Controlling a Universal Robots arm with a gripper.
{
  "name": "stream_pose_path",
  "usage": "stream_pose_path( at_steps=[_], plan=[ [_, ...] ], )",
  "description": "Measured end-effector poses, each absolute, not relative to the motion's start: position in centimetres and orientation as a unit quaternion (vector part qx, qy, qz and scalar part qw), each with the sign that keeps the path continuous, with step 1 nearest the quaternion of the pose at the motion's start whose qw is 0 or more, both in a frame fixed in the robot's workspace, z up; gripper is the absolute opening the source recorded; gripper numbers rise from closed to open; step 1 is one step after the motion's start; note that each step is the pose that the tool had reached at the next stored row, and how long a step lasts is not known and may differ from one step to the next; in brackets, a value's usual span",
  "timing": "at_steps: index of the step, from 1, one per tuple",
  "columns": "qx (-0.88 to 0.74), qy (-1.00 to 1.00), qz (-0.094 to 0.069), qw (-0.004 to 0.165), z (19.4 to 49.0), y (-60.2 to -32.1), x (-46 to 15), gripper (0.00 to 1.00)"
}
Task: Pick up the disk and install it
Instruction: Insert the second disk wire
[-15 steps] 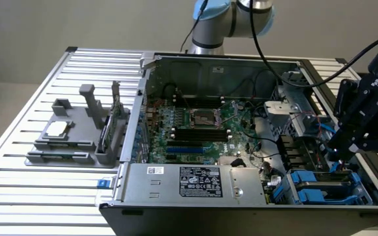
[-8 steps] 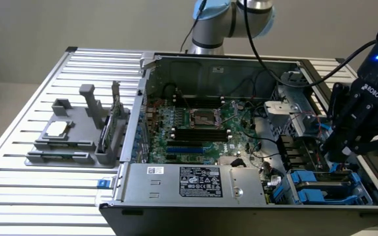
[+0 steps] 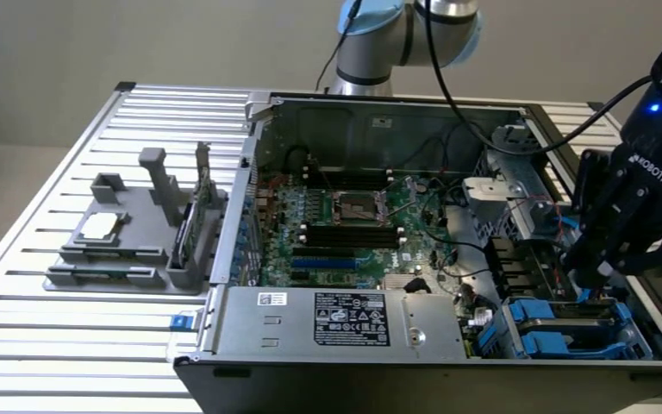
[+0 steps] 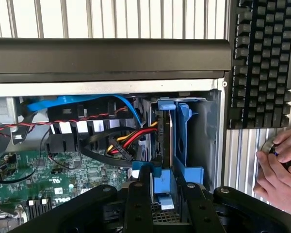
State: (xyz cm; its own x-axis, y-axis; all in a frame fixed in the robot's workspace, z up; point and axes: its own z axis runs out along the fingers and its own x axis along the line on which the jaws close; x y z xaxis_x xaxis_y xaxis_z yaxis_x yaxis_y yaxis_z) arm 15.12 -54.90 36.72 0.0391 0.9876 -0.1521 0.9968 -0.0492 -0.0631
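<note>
The slatted metal table (image 3: 32, 285) carried an open computer case (image 3: 423, 362), lying on its side with the green motherboard (image 3: 343, 224) exposed and the grey labelled power-supply box (image 3: 343, 321) along its near edge. On the exterior view's left sat a grey fixture (image 3: 124, 246). The arm's black gripper (image 3: 599, 274) reached down into the drive bay at the exterior view's right end of the case. In the wrist view the gripper (image 4: 161, 194) had its two black fingers (image 4: 138, 204) set partly apart, one on each side of a blue carrier piece, not yet gripping it. The disk (image 4: 162, 131) stood on edge in its bay just beyond the fingertips, framed by the blue bracket, next to the red, yellow and black cables (image 4: 128, 141). Outside the case lay a black keyboard (image 4: 264, 63), with a person's hand (image 4: 281, 170) beside it.
</note>
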Motion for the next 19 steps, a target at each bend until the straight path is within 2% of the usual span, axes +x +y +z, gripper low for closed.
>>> stream_pose_path(
  at_steps=[5,7,19],
  plan=[
    [0.721,0.689,-0.072,0.035,36.5,-54.9,14.8,0.29],
    [0.721,0.689,-0.071,0.037,36.4,-54.9,14.7,0.16],
    [0.721,0.688,-0.065,0.043,35.4,-54.9,14.1,0.16]
  ],
)
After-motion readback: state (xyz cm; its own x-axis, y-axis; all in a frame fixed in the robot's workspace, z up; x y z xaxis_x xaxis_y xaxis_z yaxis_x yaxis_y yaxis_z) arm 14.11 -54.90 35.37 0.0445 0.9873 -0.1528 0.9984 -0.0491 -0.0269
